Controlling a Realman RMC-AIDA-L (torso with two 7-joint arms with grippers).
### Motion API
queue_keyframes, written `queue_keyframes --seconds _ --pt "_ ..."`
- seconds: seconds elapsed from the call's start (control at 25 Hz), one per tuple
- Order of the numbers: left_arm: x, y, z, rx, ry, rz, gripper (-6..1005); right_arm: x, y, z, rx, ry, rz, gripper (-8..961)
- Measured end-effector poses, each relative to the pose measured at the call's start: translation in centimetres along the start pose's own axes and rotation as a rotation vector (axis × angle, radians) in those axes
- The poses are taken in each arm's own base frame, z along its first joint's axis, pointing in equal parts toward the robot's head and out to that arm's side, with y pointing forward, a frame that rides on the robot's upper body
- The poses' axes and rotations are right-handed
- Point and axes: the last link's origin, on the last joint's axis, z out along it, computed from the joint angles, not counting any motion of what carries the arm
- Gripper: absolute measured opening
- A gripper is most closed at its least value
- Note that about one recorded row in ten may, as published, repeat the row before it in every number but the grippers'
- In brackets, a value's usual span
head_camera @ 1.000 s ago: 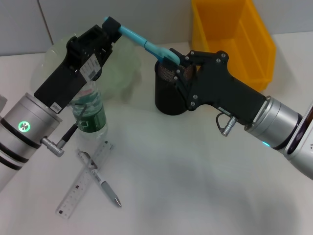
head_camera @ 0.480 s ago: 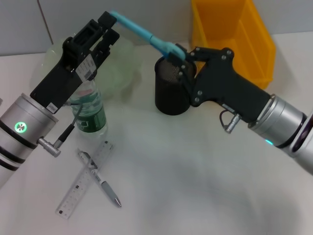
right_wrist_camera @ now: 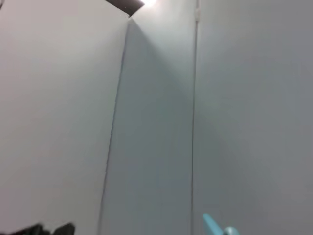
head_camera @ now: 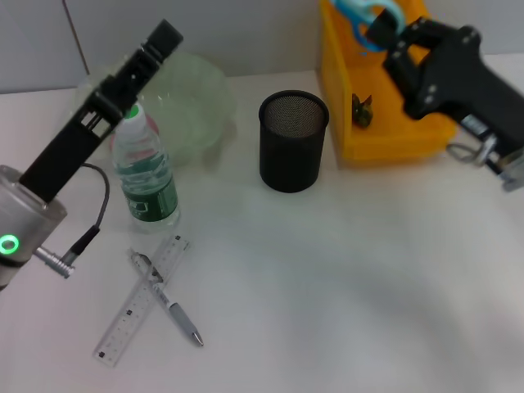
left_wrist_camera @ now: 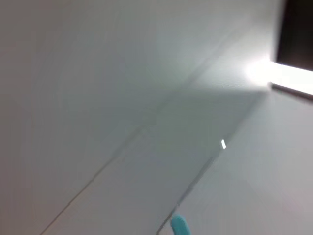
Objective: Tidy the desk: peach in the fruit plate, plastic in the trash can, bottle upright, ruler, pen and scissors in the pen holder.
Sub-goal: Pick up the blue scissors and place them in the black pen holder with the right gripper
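Note:
My right gripper (head_camera: 381,31) is raised at the far right, above the yellow bin (head_camera: 426,98), shut on the blue-handled scissors (head_camera: 370,13); a blue tip of the scissors (right_wrist_camera: 215,227) also shows in the right wrist view. The left gripper (head_camera: 164,36) points up and away over the green fruit plate (head_camera: 192,102), with nothing seen in it. The black mesh pen holder (head_camera: 293,141) stands mid-table. Left of it the bottle (head_camera: 148,180) stands upright. The clear ruler (head_camera: 139,301) and the pen (head_camera: 170,301) lie crossed near the front left. The peach shows partly behind the bottle, on the green plate; plastic is out of view.
A small dark object (head_camera: 362,110) lies inside the yellow bin, near its left wall. A blue tip (left_wrist_camera: 179,225) shows at the edge of the left wrist view against a plain wall. A grey wall bounds the table at the back.
Both grippers held the scissors over the pen holder. Now the right gripper has carried them up and right over the yellow bin, and the left arm has let go and drawn back left.

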Motion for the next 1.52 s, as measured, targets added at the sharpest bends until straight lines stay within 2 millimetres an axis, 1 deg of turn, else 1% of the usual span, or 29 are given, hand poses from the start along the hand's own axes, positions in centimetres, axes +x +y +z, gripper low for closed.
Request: queue_keyframes --seconds 0.04,0.08,0.16,0.24,0.28,0.32,0.36,0.44,0.48,0.52,0.56,0.68,0.72,0.76,0.8,0.84,0.88,0.92,0.96,1.08,1.12,1.16,1.24,1.32,1.52 --pt "0.0 0.1 -0.2 -0.01 -0.015 0.049 503 -0.6 -0.7 0.0 -0.015 0.018 0.034 106" --pt "0.0 0.1 -0.2 -0.01 -0.015 0.049 503 -1.1 -1.4 0.2 -0.034 0.042 0.068 107" --pt "-0.6 0.3 -0.8 -0.034 -0.08 0.206 502 -2.3 -2.6 0.7 -0.083 0.117 0.126 110" --pt "-0.6 0.3 -0.8 -0.034 -0.08 0.206 502 -3.8 -3.8 1.7 -0.133 0.213 0.175 114" --pt "-1.6 0.2 -1.6 -0.043 -0.151 0.348 502 -4.7 -4.4 2.3 -0.153 0.264 0.183 115" --pt "-1.9 0.1 -1.9 -0.045 -0.172 0.387 501 -6.2 -5.2 3.4 -0.175 0.357 0.207 117" --pt "-2.2 0.1 -2.1 -0.046 -0.19 0.417 501 -6.2 -5.2 3.4 -0.175 0.357 0.207 118" --pt "-2.4 0.0 -2.3 -0.047 -0.205 0.447 501 -7.6 -6.0 4.6 -0.183 0.454 0.227 121" --pt "-2.5 -0.2 -2.9 -0.045 -0.237 0.508 500 -8.3 -6.4 5.3 -0.182 0.506 0.224 123" --pt "-2.4 -0.4 -3.5 -0.041 -0.257 0.55 500 -9.4 -6.9 6.4 -0.17 0.579 0.216 124" --pt "-2.3 -0.5 -3.7 -0.039 -0.263 0.562 500 -9.4 -6.9 6.4 -0.17 0.579 0.216 126" --pt "-2.1 -0.7 -4.6 -0.026 -0.281 0.596 500 -11.2 -7.5 8.5 -0.155 0.691 0.188 131" --pt "-2.1 -0.8 -4.9 -0.016 -0.282 0.601 500 -12.0 -7.7 10.2 -0.145 0.781 0.164 132" --pt "-2.1 -0.8 -4.9 -0.016 -0.282 0.601 501 -12.0 -7.7 10.2 -0.145 0.781 0.164 134" --pt "-2.1 -0.9 -5.3 -0.004 -0.282 0.604 501 -12.4 -7.7 11.2 -0.14 0.834 0.146 135" --pt "-2.1 -1.0 -6.1 0.024 -0.276 0.62 501 -12.7 -7.7 12.0 -0.139 0.871 0.136 137" --pt "-2.1 -1.0 -6.1 0.024 -0.276 0.62 501 -13.0 -7.7 12.8 -0.138 0.908 0.125 138" --pt "-2.2 -1.0 -6.5 0.037 -0.271 0.635 501 -13.4 -7.5 14.4 -0.146 0.983 0.104 140" --pt "-2.2 -1.0 -6.5 0.037 -0.271 0.635 501 -13.4 -7.5 14.4 -0.146 0.983 0.104 141" --pt "-2.6 -0.9 -7.1 0.057 -0.264 0.651 501 -14.0 -7.0 16.3 -0.162 1.08 0.069 146" --pt "-2.6 -0.9 -7.2 0.061 -0.262 0.652 501 -14.1 -6.6 17.2 -0.175 1.136 0.043 148" --pt "-2.7 -0.9 -7.3 0.066 -0.259 0.654 502 -14.1 -6.6 17.2 -0.175 1.136 0.043 149" --pt "-2.7 -0.9 -7.3 0.066 -0.259 0.654 502 -14.1 -6.3 17.9 -0.173 1.2 0.019 152" --pt "-3.1 -0.8 -7.7 0.086 -0.255 0.665 502 -13.7 -6.0 18.5 -0.169 1.256 0.006 155" --pt "-3.5 -1.0 -8.0 0.1 -0.262 0.666 502 -12.0 -5.4 19.2 -0.186 1.383 0.02 163"
